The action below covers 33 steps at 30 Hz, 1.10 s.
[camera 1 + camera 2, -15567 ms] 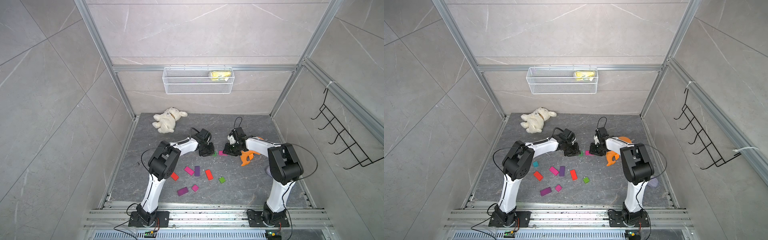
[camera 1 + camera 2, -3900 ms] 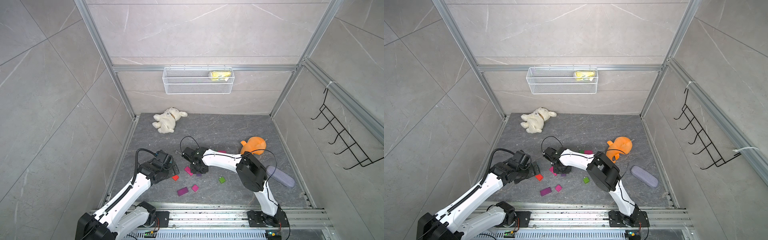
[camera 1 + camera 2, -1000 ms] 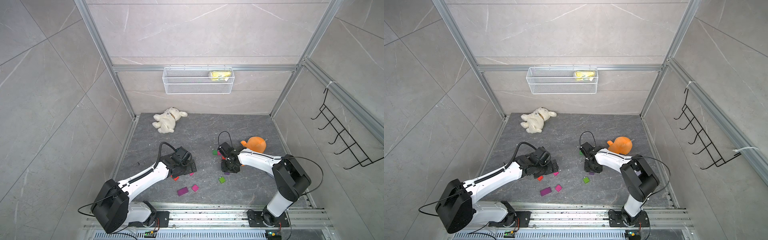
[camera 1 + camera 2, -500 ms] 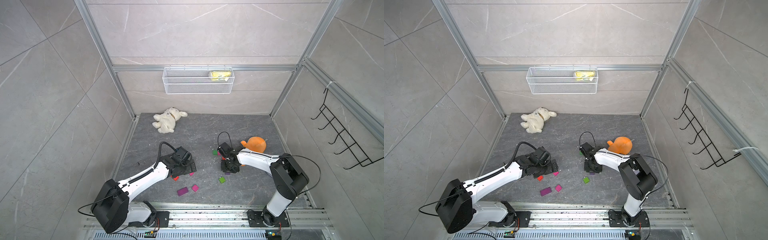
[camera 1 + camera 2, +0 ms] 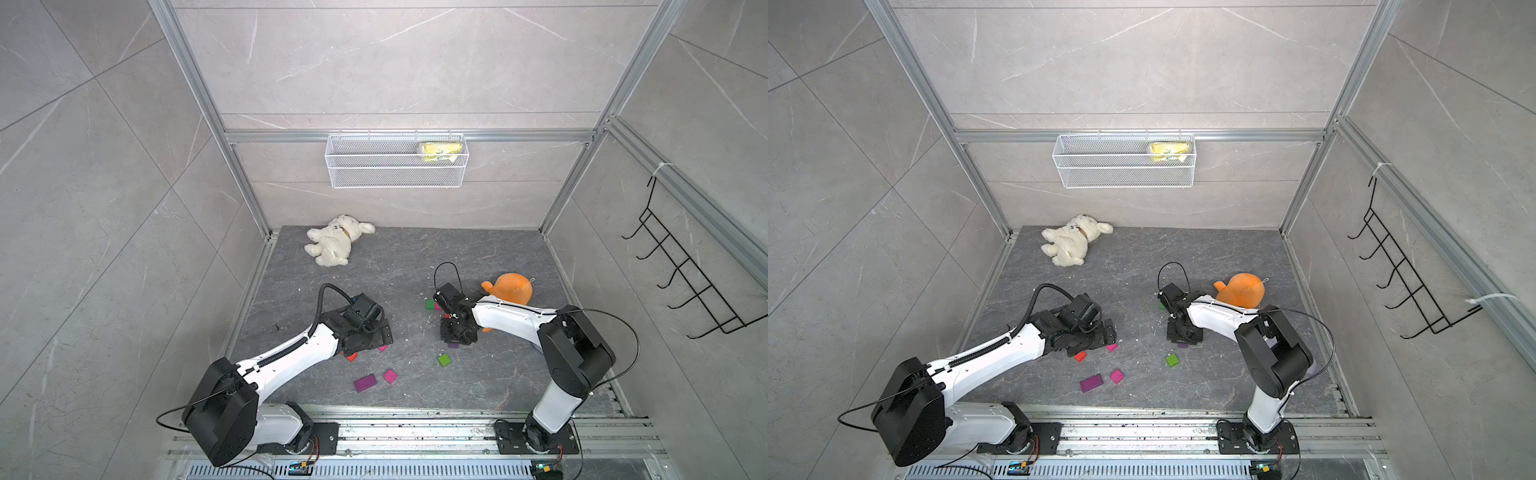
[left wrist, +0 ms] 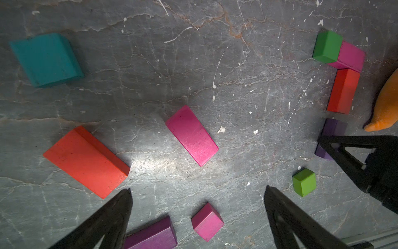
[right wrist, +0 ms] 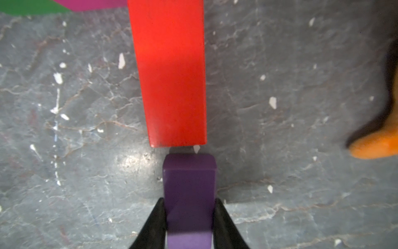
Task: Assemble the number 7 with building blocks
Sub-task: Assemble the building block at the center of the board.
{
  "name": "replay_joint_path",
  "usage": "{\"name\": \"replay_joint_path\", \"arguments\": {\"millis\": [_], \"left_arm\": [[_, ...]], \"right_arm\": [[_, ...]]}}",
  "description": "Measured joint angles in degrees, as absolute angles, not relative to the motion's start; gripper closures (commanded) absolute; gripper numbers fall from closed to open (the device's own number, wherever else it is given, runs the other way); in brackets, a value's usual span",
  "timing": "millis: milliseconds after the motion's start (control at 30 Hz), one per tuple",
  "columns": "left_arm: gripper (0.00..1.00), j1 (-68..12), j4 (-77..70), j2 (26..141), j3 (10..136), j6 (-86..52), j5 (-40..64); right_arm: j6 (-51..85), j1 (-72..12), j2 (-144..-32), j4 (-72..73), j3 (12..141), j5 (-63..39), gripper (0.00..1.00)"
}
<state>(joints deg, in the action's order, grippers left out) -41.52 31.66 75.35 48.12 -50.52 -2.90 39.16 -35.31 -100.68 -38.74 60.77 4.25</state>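
Left hand (image 6: pixel 197 189): jaws wide apart, holding nothing, poised over loose blocks on the bench (image 6: pixel 193 64): a teal square (image 6: pixel 46 59), a red bar (image 6: pixel 86 159) and a pink bar (image 6: pixel 191 135).

Right of these, the number 7 (image 6: pixel 344 86) is partly laid. A green square (image 6: pixel 327 46) touches a magenta block (image 6: pixel 350 57), and a red block (image 6: pixel 342 97) adjoins the magenta one.

Right hand (image 7: pixel 189 201): clamped on a purple block (image 7: pixel 189 181), in line with the red block's end, with a narrow gap between them.

Orange toy (image 7: pixel 374 146): further right, apart.
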Motion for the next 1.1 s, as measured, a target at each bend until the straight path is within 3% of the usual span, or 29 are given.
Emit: {"name": "replay_joint_path", "arguments": {"millis": [1100], "left_arm": [[0.00,-41.54,31.66,75.37,48.12,-50.50,-2.92]], "right_arm": [[37.85,-35.31,-103.28,-40.01,63.88,4.69,0.65]]}}
